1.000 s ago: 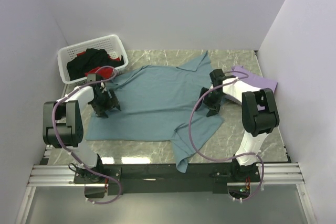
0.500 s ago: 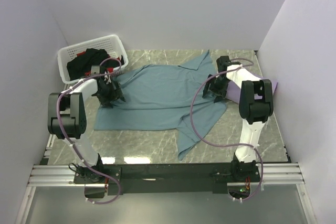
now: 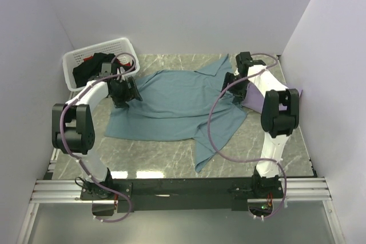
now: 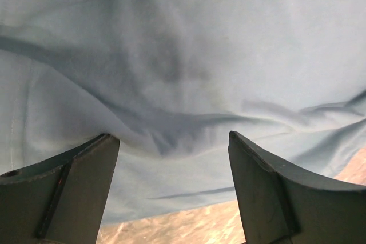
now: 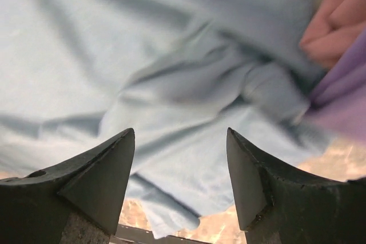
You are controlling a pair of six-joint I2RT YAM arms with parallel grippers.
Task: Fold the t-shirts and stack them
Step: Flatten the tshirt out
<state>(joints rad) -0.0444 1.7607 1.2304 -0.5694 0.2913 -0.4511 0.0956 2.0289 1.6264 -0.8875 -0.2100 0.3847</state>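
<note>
The left tool (image 4: 170, 136) and right tool (image 5: 180, 131) both gape wide.

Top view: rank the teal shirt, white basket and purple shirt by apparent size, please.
1. Teal shirt, by far the largest.
2. White basket.
3. Purple shirt, smallest as seen; the right arm hides much of it.

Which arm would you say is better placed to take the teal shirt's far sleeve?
Right. The right fingers hang open over the teal shirt near that sleeve; the left fingers are at its other side, by the basket.
</note>
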